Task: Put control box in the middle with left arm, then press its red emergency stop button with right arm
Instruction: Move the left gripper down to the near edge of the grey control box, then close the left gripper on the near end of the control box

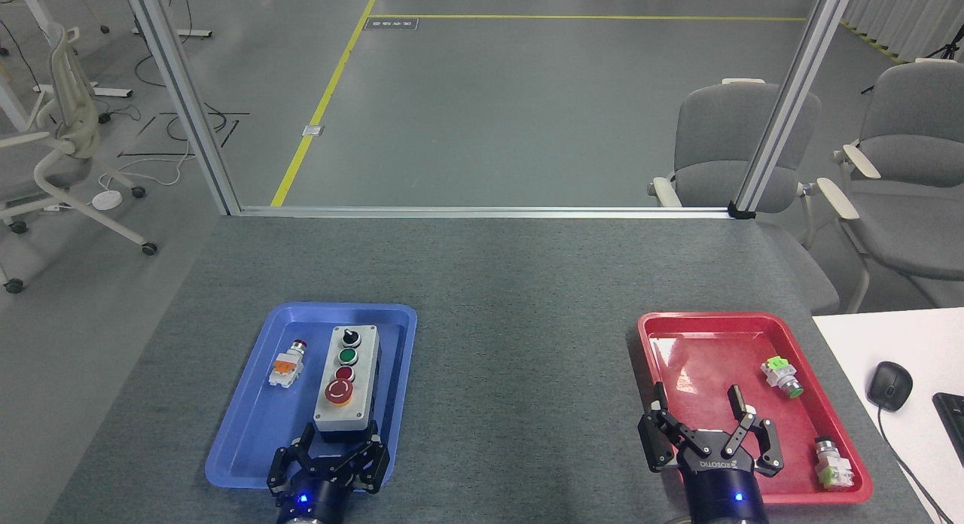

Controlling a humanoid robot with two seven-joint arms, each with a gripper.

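Control box: the control box (344,385) is lying lengthwise in the blue tray (248,403) at the near left of the grey desk (520,298), its big red emergency stop button (339,391) sitting nearest the robot.
Left tool: the left tool (331,456) is hovering at the box's near end with its two fingers spread, holding nothing; whether a fingertip is touching the black base cannot be told.
Right tool: the right tool (712,434) is hanging over the near part of the red tray (663,336), fingers splayed wide and empty.
Bystanders: an orange-and-white pushbutton part (287,366) is lying just left of the box in the same tray; one green-tipped and one black-tipped switch part are lying in the red one.
Stage: the grasp appears to be pending, with the box not yet in the middle of the desk.
Risk: an end-on grip is taking only the short near end, so the long box could be pivoting or slipping as it lifts.
Risk: a low lift could be catching the tray rim and dragging the tray.
Risk: a finger closing too high could be pressing the red button early.
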